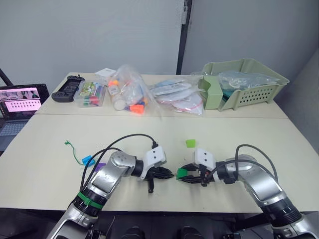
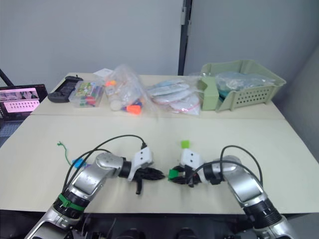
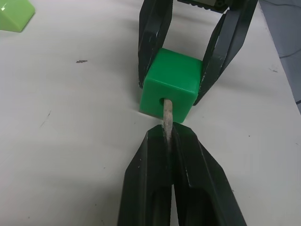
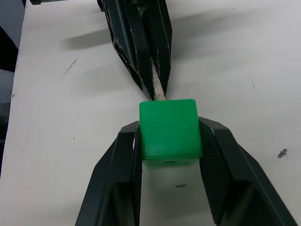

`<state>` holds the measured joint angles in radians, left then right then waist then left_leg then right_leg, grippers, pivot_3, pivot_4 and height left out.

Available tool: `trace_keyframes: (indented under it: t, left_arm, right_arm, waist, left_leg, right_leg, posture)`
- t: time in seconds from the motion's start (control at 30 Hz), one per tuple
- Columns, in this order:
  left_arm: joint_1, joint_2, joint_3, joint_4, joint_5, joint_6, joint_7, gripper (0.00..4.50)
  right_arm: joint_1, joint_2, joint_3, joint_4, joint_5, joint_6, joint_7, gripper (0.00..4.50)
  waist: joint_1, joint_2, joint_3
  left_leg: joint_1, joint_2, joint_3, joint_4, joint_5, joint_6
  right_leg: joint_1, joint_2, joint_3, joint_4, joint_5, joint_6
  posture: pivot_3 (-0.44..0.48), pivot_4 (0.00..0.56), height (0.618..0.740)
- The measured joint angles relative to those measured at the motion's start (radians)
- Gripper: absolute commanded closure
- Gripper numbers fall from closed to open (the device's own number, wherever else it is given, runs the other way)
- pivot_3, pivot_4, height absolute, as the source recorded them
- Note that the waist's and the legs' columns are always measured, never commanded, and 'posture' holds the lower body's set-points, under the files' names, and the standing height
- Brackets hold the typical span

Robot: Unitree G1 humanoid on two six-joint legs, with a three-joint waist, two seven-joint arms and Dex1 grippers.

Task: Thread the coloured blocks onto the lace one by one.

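My right gripper is shut on a dark green block just above the table. Facing it, my left gripper is shut on the lace's stiff pale tip, and the tip's end sits in the block's hole. The green lace trails over the table at the left, past a bright blue block and a purple block beside my left arm. A light green block lies alone behind the grippers.
Clear bags of toys and packets line the table's back, with a clear box and a black controller. A pale green basket stands at the back right. A laptop is at the far left.
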<state>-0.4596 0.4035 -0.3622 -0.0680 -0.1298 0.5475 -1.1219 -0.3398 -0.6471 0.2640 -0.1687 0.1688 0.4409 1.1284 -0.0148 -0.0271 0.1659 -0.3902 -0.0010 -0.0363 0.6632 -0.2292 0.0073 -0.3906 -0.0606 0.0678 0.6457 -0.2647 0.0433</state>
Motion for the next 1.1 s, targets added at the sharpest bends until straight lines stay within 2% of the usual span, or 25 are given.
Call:
trace_keyframes:
  t: [0.8, 1.1]
  left_arm:
    - [0.083, 0.045, 0.031, -0.073, -0.074, -0.004, 0.006, 4.5]
    - [0.01, 0.039, -0.068, -0.038, 0.014, -0.057, 0.002, 4.5]
  right_arm:
    - [0.023, -0.011, 0.024, -0.025, 0.032, -0.019, 0.008, 3.34]
    - [0.017, -0.018, 0.031, -0.042, 0.024, 0.01, -0.002, 3.34]
  waist:
    - [0.0, 0.0, 0.0]
    - [0.002, 0.0, 0.0]
  left_leg:
    - [0.0, 0.001, 0.0, -0.001, 0.0, 0.0]
    - [0.001, 0.0, 0.0, -0.001, 0.0, 0.0]
  right_leg:
    - [0.0, -0.001, 0.0, -0.001, 0.0, 0.0]
    - [0.001, 0.0, 0.0, -0.002, 0.0, 0.0]
  posture:
    - [0.0, 0.15, 0.74]
    - [0.0, 0.15, 0.74]
